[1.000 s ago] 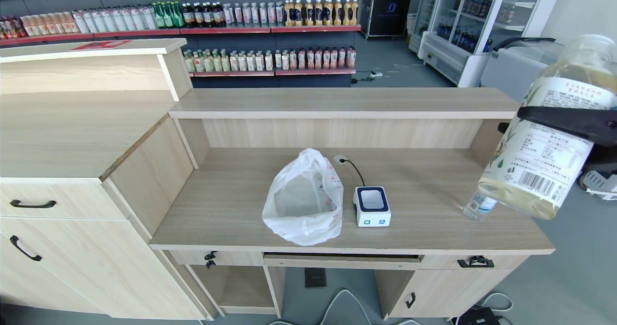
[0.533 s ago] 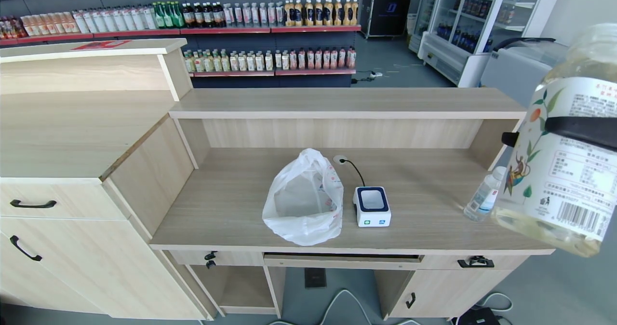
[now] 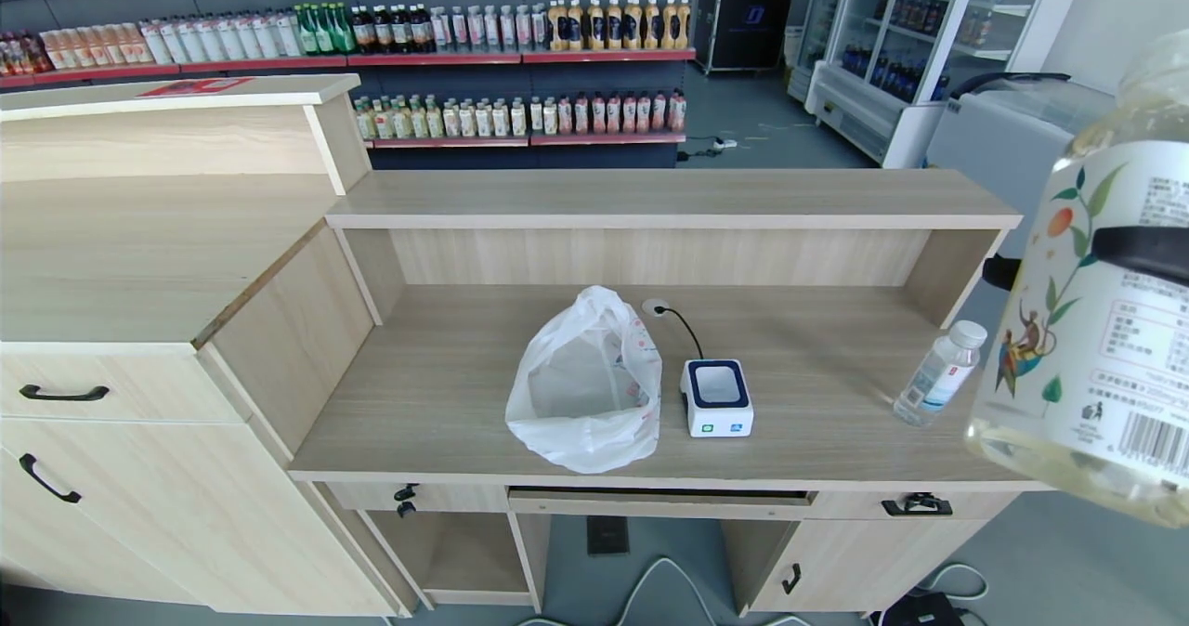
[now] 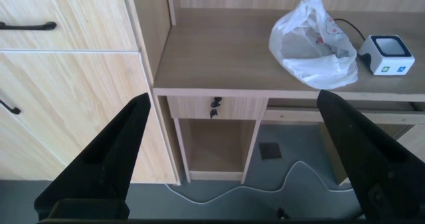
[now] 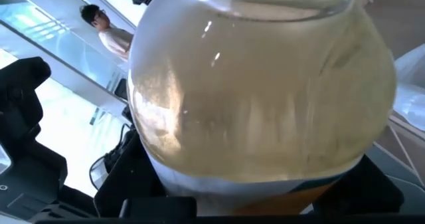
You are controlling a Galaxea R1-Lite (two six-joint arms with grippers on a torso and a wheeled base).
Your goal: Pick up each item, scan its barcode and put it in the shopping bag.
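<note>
My right pincer (image 3: 1077,262) — clamped round the tea bottle (image 3: 1096,347), aloft off the surface's (image 3: 817,357) right end. My left pincer (image 4: 232,96) — spread wide, empty. On the surface: shopping bag (image 3: 585,384), scanner (image 3: 716,397) just beside it, water bottle (image 3: 938,375).

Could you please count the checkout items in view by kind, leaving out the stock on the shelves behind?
Bottles: 2, the large yellowish bottle and the small clear bottle
Shopping bag: 1
Barcode scanner: 1
Total: 4
</note>
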